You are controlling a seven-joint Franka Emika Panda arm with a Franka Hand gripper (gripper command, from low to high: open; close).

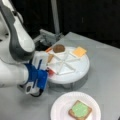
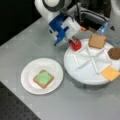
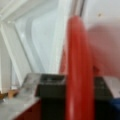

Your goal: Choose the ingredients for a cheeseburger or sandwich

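Sandwich: toast square (image 2: 43, 79) topped by the green disc (image 2: 43, 77), lying on the paper plate (image 2: 27, 75) between 8 and 9 o'clock of the divided tray (image 2: 85, 75) in a front view.
Red disc: standing on edge (image 3: 78, 70) in the wrist view, pinched between the fingers at the tray's 10 o'clock compartment (image 2: 75, 44).
Gripper: right at the tray's rim (image 2: 74, 43), clamped on that red disc.
Second toast: at the tray's 12 o'clock (image 2: 97, 40).
Cheese square: at 4 o'clock (image 2: 110, 73).
Brown patty: at 2 o'clock (image 2: 114, 53).
Tabletop: grey (image 2: 75, 105).
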